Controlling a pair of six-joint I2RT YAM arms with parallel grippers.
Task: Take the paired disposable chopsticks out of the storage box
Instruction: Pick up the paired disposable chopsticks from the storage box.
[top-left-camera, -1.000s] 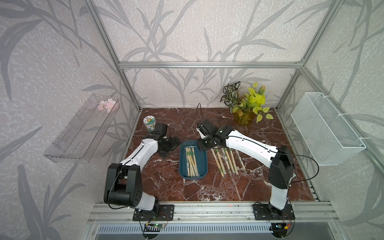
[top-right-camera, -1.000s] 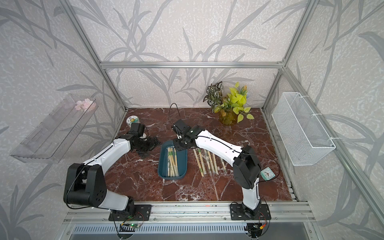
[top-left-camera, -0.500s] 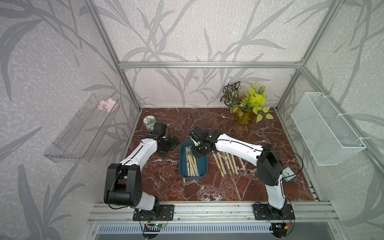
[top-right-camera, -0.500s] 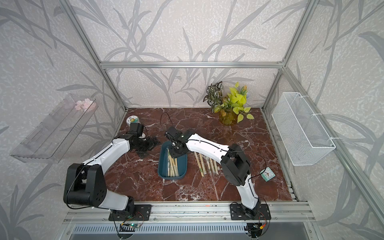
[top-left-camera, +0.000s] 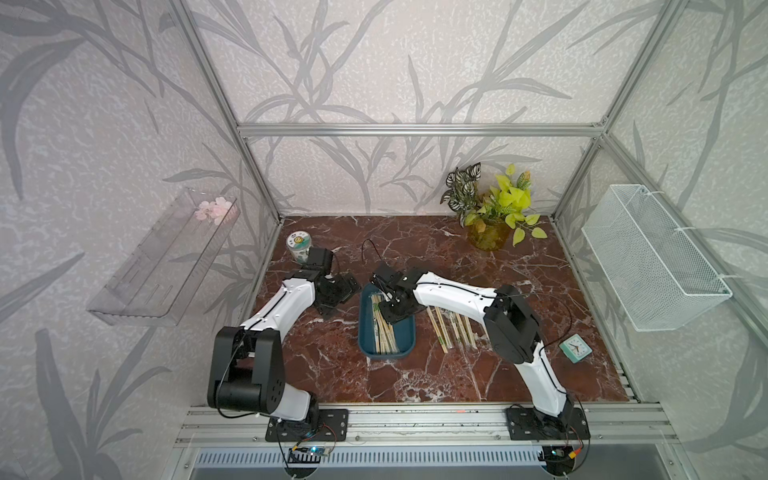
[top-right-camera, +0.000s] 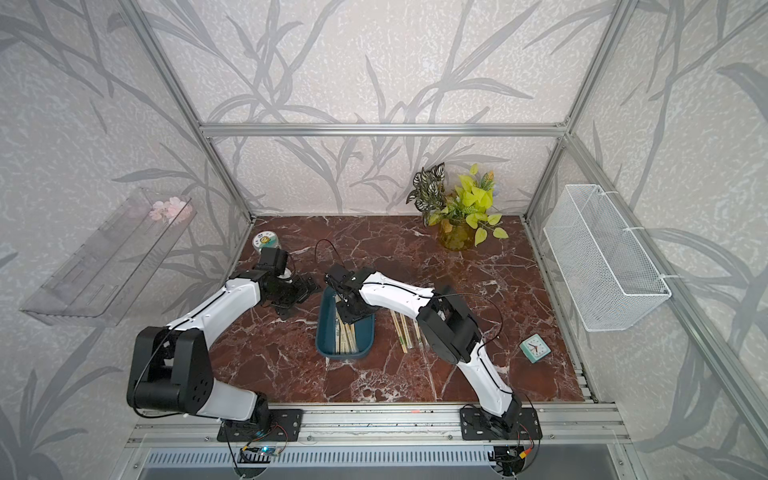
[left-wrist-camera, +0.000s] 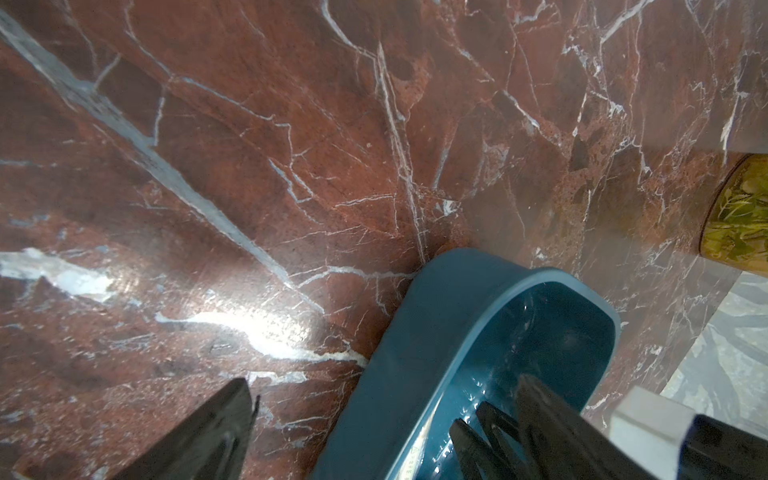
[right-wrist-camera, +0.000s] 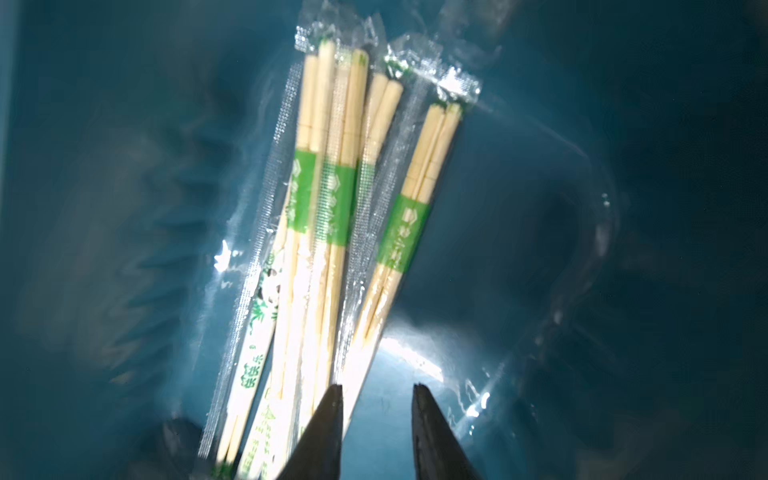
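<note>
Around the middle of the table, the storage box (top-left-camera: 407, 338) sits lengthwise on the red marble. A bundle of wrapped chopsticks (top-left-camera: 384, 332) lies along its left half. Just right of the box, more pairs (top-left-camera: 453, 328) are fanned out on the marble, partly under the right forearm. A small teal clock (top-left-camera: 575, 349) sits well off to the right.

Up at the box's far end, the right claw (right-wrist-camera: 378, 399) hangs tips-down inside. It is released: only blue floor shows in the gap. The bundle's outermost pair runs up against one fingertip (right-wrist-camera: 328, 415), outside the gap.

The left claw (top-left-camera: 338, 291) sits at the far left corner, spread wide. The box wall runs between its fingers, but it isn't clamped.

Farther back are a round tin (top-left-camera: 298, 246) and the potted plant (top-left-camera: 490, 216).
</note>
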